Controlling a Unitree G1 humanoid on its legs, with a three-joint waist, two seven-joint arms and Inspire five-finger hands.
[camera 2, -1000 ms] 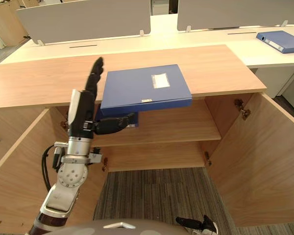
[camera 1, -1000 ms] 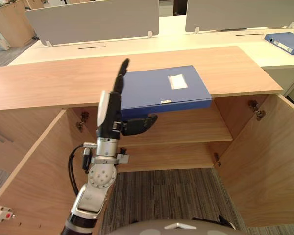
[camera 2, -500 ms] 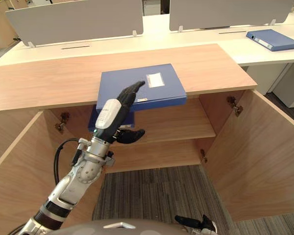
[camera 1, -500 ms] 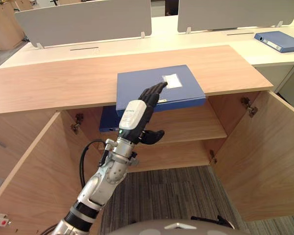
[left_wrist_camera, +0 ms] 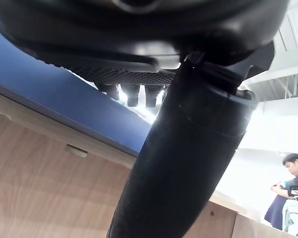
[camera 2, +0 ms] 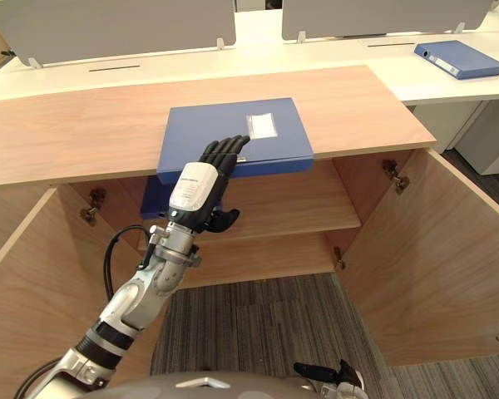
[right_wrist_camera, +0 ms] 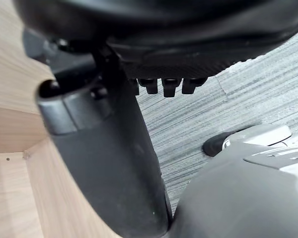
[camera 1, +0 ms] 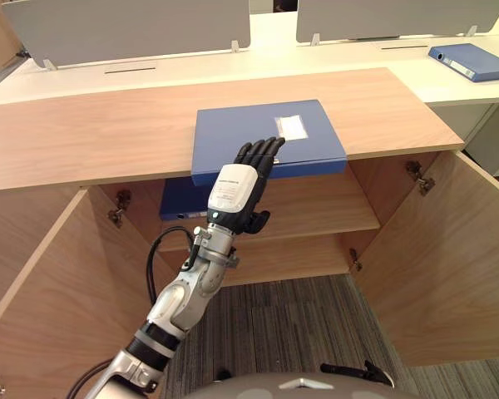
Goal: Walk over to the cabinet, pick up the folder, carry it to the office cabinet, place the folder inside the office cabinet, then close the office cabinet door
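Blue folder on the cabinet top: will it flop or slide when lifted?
Probably stiff: the blue folder juts flat past the cabinet top without sagging. Its smooth cover might slide under the left hand. Thick like a box, it could be weighty.

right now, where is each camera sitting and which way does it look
Left eye view: on the head, looking down at the open cabinet and the blue folder on top; left robot hand at the folder's front edge.
Right eye view: beside it, shares the same scene; right robot hand at the bottom edge.
Left wrist view: on the left wrist, looking past its robot hand at the folder's edge.
Right wrist view: on the right wrist, facing the carpet.
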